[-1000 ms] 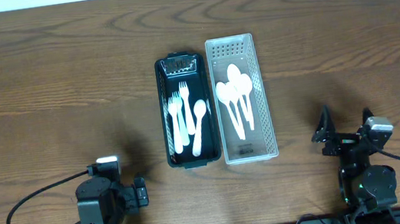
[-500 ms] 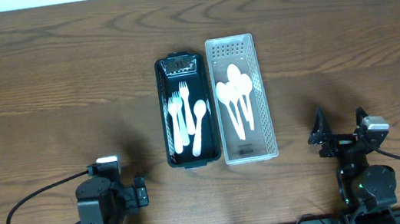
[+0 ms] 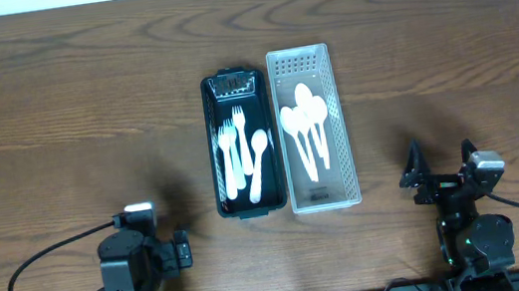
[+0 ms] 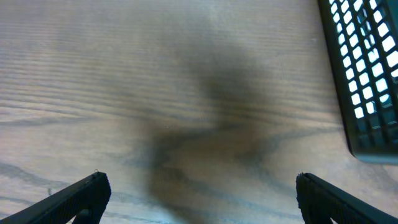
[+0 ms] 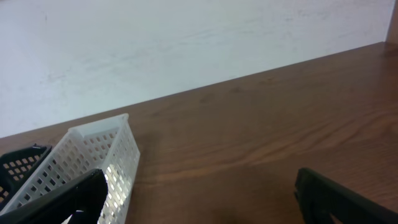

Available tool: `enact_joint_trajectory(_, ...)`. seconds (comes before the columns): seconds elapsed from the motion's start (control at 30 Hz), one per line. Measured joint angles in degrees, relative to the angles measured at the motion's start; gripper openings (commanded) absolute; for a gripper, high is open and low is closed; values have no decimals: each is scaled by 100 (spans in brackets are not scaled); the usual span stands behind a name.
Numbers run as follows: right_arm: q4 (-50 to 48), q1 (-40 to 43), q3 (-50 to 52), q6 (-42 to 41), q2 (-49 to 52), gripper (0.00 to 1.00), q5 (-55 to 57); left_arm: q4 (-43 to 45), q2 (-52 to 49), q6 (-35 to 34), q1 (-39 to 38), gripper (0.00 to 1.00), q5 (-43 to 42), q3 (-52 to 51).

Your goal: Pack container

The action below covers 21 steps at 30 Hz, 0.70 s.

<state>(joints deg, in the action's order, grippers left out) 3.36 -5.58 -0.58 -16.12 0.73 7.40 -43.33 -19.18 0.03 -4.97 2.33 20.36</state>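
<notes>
A black perforated bin [image 3: 231,81] stands mid-table and holds white plastic forks [image 3: 235,149] and a white spoon [image 3: 260,161]. Its corner shows in the left wrist view [image 4: 367,74]. Touching it on the right is a clear white bin [image 3: 303,59] with several white spoons [image 3: 306,129]; it also shows in the right wrist view [image 5: 93,162]. My left gripper [image 4: 199,199] is open and empty near the front edge, left of the bins. My right gripper [image 5: 199,199] is open and empty at the front right [image 3: 438,167], tilted up toward the far edge.
Bare wooden tabletop [image 3: 54,112] lies around the bins. A white wall [image 5: 186,37] stands behind the table's far edge. Cables loop from both wrists back toward the front edge.
The right gripper has shifted slightly left and settled. The left arm and the bins have not moved.
</notes>
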Motion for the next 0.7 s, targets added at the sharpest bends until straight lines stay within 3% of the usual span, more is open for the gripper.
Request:
enact_joint_trajectory(0.07, 0, 0, 0, 0, 0, 99, 0, 201, 101, 0, 44, 98, 66, -7)
enact_joint_trajectory(0.37, 2, 0, 0, 0, 0, 99, -13, 3373, 1344, 286, 179, 98, 151, -566)
enact_joint_trajectory(0.57, 2, 0, 2, 0, 0, 99, -11, 4481, 1823, 437, 188, 98, 153, -1602)
enact_joint_trajectory(0.7, 2, 0, 0, 0, 0, 99, -11, 4760, 1845, 452, 188, 98, 153, -1969)
